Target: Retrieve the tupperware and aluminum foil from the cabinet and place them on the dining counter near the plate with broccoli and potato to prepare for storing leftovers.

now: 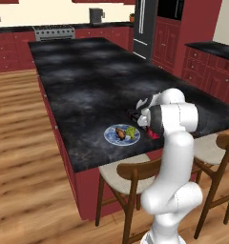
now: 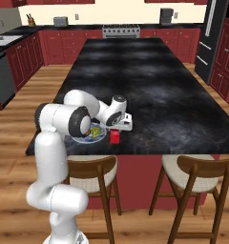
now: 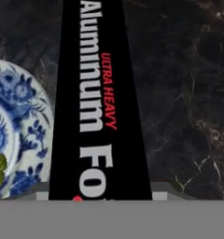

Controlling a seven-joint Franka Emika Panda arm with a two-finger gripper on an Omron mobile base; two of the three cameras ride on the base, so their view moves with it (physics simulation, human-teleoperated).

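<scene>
Black marbled worktop (image 1: 88,81) spreads beneath the low, forward-reaching hand (image 2: 120,123). Directly under it lies the aluminum foil (image 3: 97,107), with the plate (image 3: 13,135) just beside; whether the hand grips it, I cannot tell.

One aluminum foil box (image 3: 97,102) lies on the one dining counter (image 1: 88,81). One plate (image 1: 122,135) sits there, carrying one piece of broccoli (image 1: 131,131) and one potato chunk (image 1: 120,133). Two wooden stools show in the left base view: one (image 1: 130,174) by the plate, another (image 1: 216,147) at the right edge. No clear tupperware shows under the hand.
</scene>
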